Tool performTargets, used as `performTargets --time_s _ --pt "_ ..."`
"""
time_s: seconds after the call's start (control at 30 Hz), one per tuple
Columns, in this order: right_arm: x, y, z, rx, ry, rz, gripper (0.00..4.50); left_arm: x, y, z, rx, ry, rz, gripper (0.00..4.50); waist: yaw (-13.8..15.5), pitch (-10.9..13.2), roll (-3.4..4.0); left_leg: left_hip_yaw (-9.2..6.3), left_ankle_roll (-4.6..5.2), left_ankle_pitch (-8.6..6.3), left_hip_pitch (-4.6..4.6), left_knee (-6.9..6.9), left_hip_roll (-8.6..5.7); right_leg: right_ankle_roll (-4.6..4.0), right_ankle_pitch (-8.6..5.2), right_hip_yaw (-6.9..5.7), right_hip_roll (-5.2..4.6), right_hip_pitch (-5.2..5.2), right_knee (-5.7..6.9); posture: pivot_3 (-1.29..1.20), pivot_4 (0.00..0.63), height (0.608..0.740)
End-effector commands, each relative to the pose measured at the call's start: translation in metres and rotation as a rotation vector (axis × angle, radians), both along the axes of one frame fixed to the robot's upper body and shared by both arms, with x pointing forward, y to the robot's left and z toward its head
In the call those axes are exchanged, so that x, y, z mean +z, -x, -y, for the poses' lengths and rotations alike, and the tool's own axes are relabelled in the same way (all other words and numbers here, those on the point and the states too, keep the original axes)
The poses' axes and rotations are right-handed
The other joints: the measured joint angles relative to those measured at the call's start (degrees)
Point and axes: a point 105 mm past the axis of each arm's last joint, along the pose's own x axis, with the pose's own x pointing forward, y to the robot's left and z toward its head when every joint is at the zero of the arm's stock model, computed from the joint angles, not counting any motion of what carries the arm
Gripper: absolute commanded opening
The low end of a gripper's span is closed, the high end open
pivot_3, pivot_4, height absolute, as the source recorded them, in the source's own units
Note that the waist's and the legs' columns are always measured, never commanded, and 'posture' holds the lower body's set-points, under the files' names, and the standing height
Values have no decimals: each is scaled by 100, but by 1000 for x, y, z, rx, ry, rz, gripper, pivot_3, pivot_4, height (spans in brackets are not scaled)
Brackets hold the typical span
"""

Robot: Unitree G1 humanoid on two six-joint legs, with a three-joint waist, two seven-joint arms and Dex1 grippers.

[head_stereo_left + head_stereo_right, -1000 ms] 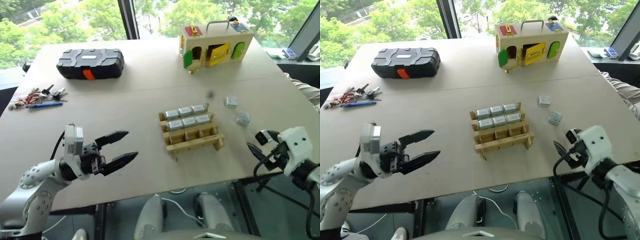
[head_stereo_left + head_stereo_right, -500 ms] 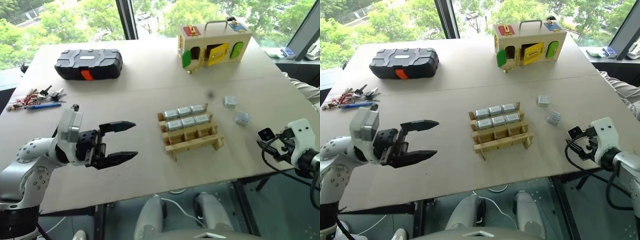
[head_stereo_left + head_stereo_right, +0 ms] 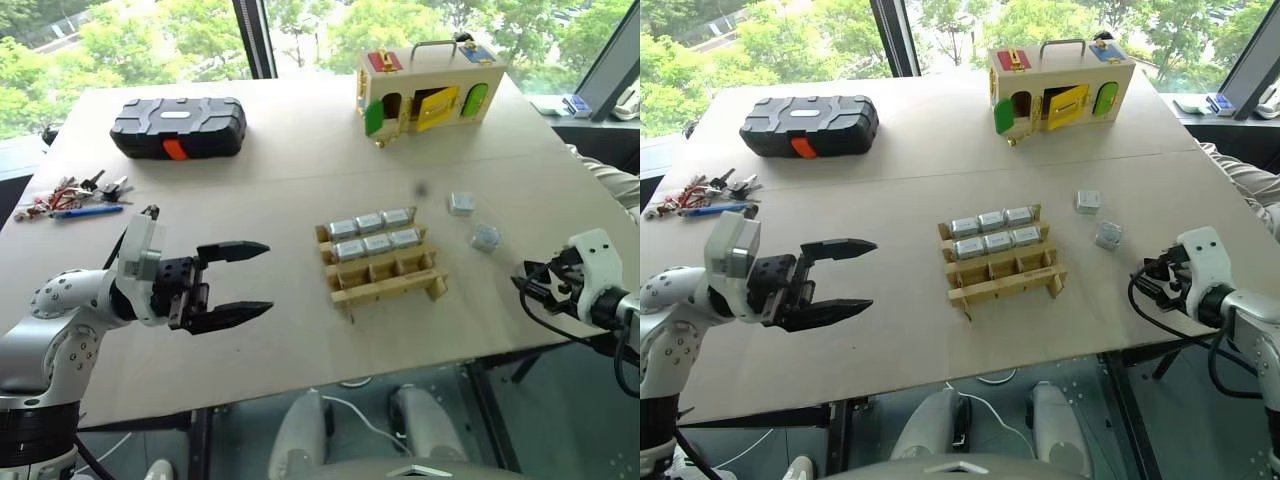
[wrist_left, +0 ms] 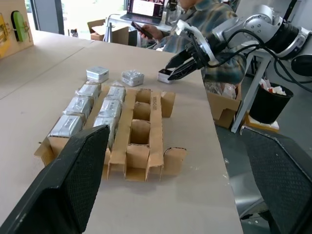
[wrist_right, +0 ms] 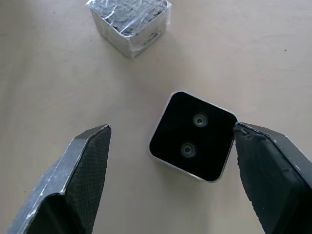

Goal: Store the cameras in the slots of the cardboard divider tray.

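Right gripper (image 5: 170, 170) has its fingers spread wide around a dark-faced camera (image 5: 192, 143) lying flat on the table (image 3: 280, 190), one finger touching its edge. Left gripper (image 3: 250, 283) hangs open over bare tabletop. Cardboard divider tray (image 3: 385, 268) holds six cameras; two more lie just beside it

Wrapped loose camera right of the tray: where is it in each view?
Left eye view: wrapped camera, right of the cardboard divider tray.
Right eye view: same spot.
Left wrist view: past the tray, between a plain camera and the right pincer.
Right wrist view: beyond the dark-faced camera.
Landmark: the open right pincer.
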Motion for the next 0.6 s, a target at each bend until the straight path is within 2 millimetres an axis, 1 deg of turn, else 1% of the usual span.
performTargets --time_s 0.03,0.13,0.3,0.47,0.6 --pt "3 -4 5 -44 -2 12 3979 3 0 -3 6 -6 23 4500 0 0 0 0 0 0 0 0 0 0 0 0 0 0 0 0 150 740" --pt "-1 -6 6 -56 -10 3 3979 4 0 -3 3 -11 26 4500 -1 0 0 0 0 0 0 0 0 0 0 0 0 0 0 0 150 740" --pt "-11 -7 13 -93 -7 -19 3979 7 -2 -2 -2 -15 35 4500 -2 0 -1 0 0 0 -1 0 0 0 0 0 0 0 0 0 150 740" --pt "-11 -8 15 -101 8 -1 3979 8 -4 -2 -4 -17 38 4500 -7 0 0 0 0 0 0 0 0 0 0 1 1 0 1 0 150 740" --pt "-10 -9 23 -133 45 25 3979 7 -6 0 -5 -18 36 4500 -4 0 0 1 0 0 0 -1 0 0 0 2 1 0 1 0 150 740"
